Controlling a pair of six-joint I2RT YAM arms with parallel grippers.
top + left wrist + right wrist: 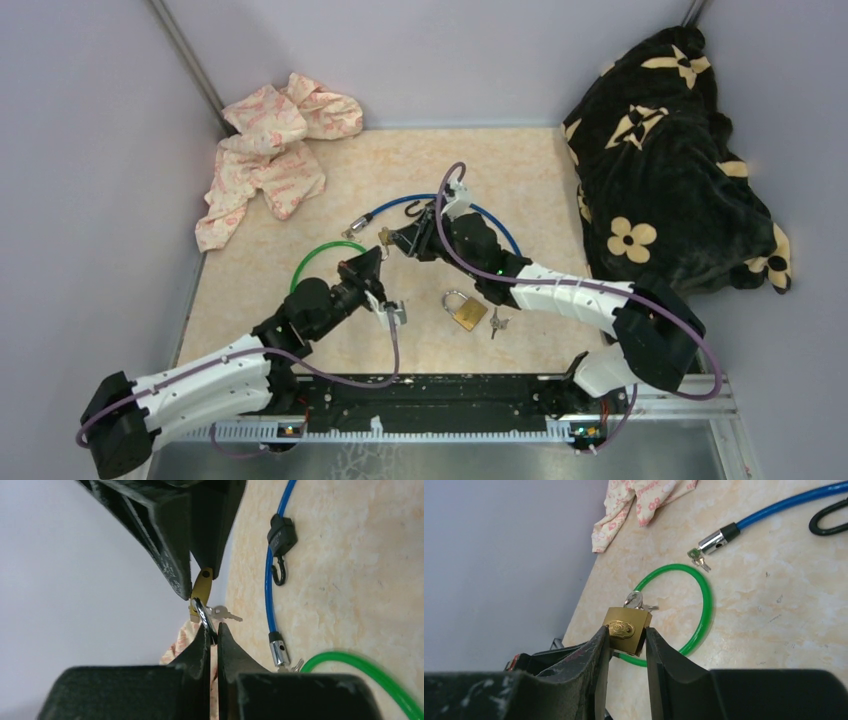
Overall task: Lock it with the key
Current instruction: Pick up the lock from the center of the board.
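A small brass padlock (626, 629) is held in the air between both grippers. My right gripper (626, 632) is shut on its brass body. My left gripper (212, 630) is shut on its silver shackle (201, 612). A silver key (635, 600) hangs at the padlock's far end, and it also shows in the left wrist view (225, 613). In the top view the padlock (384, 237) sits between the left gripper (372, 262) and the right gripper (398, 240) above the mat. A second brass padlock (466, 311) lies on the mat with keys (497, 322) beside it.
A green cable loop (312, 260) lies under the left gripper. A blue cable lock (500, 225) curves behind the right gripper. A pink patterned cloth (270, 150) lies at the back left and a black flowered blanket (670, 160) at the right.
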